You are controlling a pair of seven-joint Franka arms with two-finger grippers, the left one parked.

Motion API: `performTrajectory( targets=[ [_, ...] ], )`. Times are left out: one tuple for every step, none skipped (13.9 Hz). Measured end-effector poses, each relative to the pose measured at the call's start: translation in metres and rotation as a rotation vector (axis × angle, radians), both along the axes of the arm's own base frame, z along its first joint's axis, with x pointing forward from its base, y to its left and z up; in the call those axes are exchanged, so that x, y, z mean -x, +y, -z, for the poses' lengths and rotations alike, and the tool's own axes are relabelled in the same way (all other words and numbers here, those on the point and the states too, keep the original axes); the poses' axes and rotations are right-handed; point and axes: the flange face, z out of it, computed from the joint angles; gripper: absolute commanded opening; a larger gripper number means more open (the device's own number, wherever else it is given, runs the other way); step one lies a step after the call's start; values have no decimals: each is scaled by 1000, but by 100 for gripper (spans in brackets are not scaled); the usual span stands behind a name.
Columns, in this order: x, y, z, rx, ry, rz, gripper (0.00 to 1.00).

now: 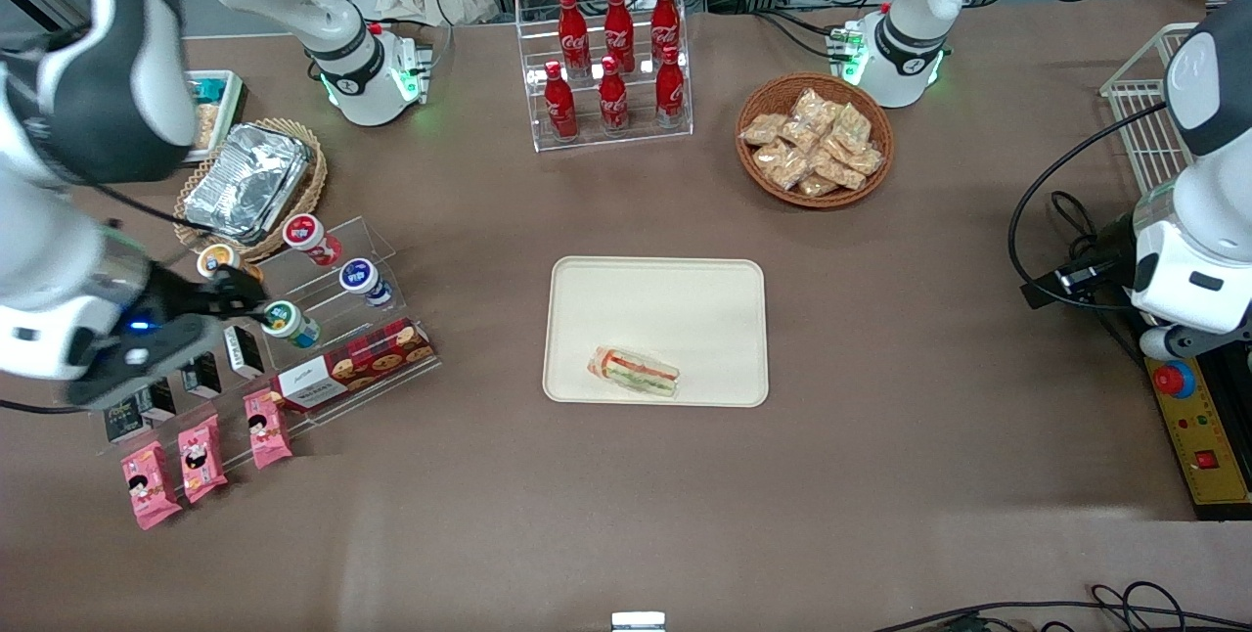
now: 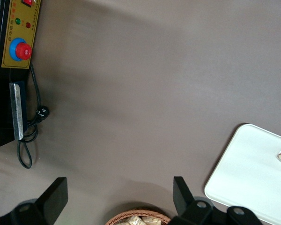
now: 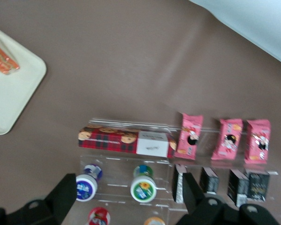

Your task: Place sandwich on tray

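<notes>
Sandwich [image 1: 634, 372] is lying flat on the beige tray [image 1: 685, 290], low in the centre of the front frame, so placement looks done; right gripper [image 1: 256, 304] is hanging empty, fingers spread wide, over the snack rack [image 1: 323, 338] at frame left.

Sandwich [image 1: 634, 373] on tray [image 1: 655, 304]; gripper [image 1: 256, 304] over rack [image 1: 333, 319].

Robot lab w/ mock snack-shop setup: cola bottle rack [image 1: 613, 65], acrylic snack shelves [image 1: 293, 338] (cables, e-stop box [image 1: 1198, 427]).
</notes>
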Motion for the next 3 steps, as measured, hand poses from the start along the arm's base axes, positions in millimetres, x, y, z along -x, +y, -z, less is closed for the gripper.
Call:
performTrajectory(
  targets=[
    [3, -22, -8, -3, -11, 36, 100],
    [6, -42, -16, -6, -20, 75, 100],
    [10, -60, -21, -9, -22, 111, 100]
  ],
)
